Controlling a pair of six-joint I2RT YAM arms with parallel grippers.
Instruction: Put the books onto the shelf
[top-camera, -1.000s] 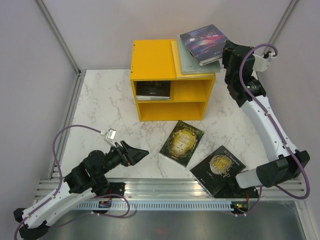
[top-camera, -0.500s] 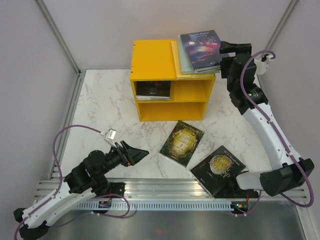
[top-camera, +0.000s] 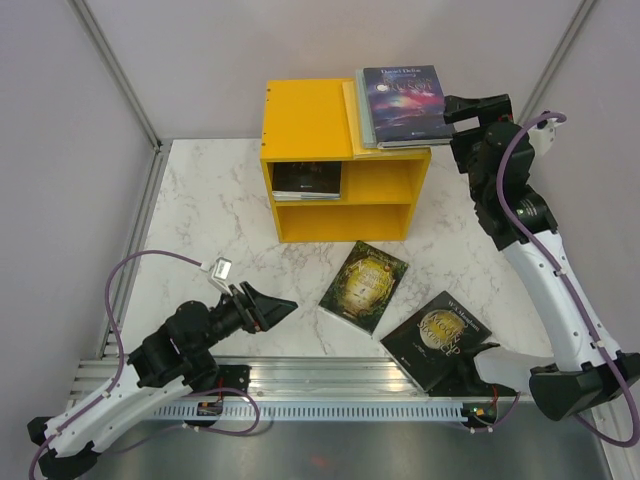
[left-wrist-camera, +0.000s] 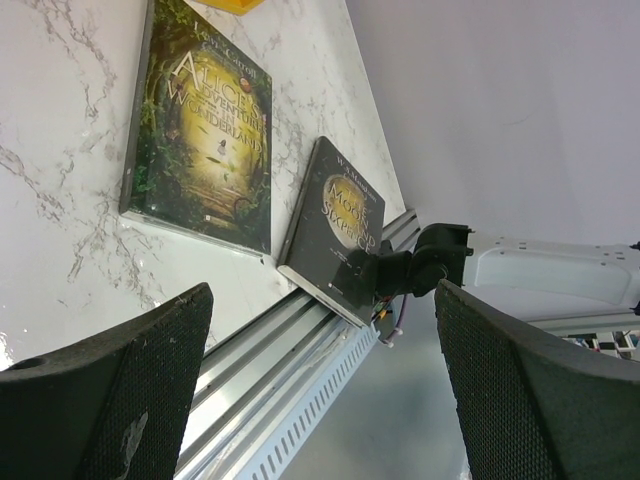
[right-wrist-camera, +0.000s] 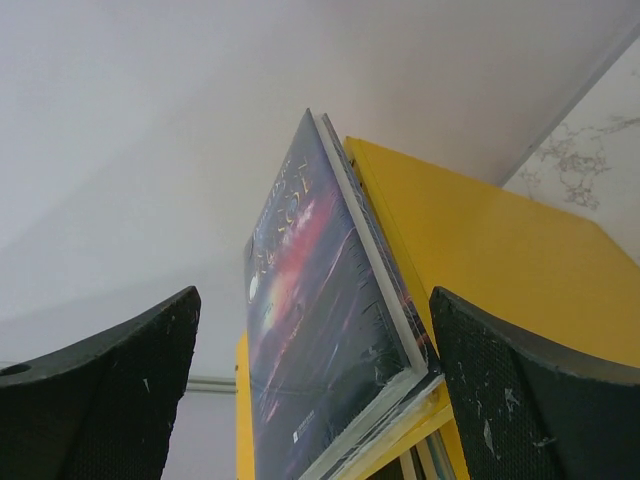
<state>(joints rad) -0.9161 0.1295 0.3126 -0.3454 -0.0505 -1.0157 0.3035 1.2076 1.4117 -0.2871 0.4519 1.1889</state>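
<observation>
The yellow shelf (top-camera: 310, 125) stands at the back of the table. A galaxy-cover book (top-camera: 403, 97) lies flat on a thin stack on its top right corner, and more books (top-camera: 308, 180) lie in the upper compartment. My right gripper (top-camera: 478, 107) hovers open just right of the galaxy book (right-wrist-camera: 320, 340), whose near edge sits between the spread fingers without touching them. Two dark books lie on the table: a golden-green one (top-camera: 365, 285) (left-wrist-camera: 200, 140) and a moon-cover one (top-camera: 437, 338) (left-wrist-camera: 335, 230). Low at the front left, my left gripper (top-camera: 272, 308) (left-wrist-camera: 320, 400) is open and holds nothing.
The moon-cover book overhangs the metal rail (top-camera: 330, 385) at the table's front edge, beside the right arm's base (left-wrist-camera: 500, 265). Grey walls close in the back and sides. The shelf's lower compartment (top-camera: 343, 220) shows no books.
My right gripper has opened and let go of the galaxy book, which now lies squarer on the stack. That gripper has shifted slightly toward the front. The left arm has not moved.
</observation>
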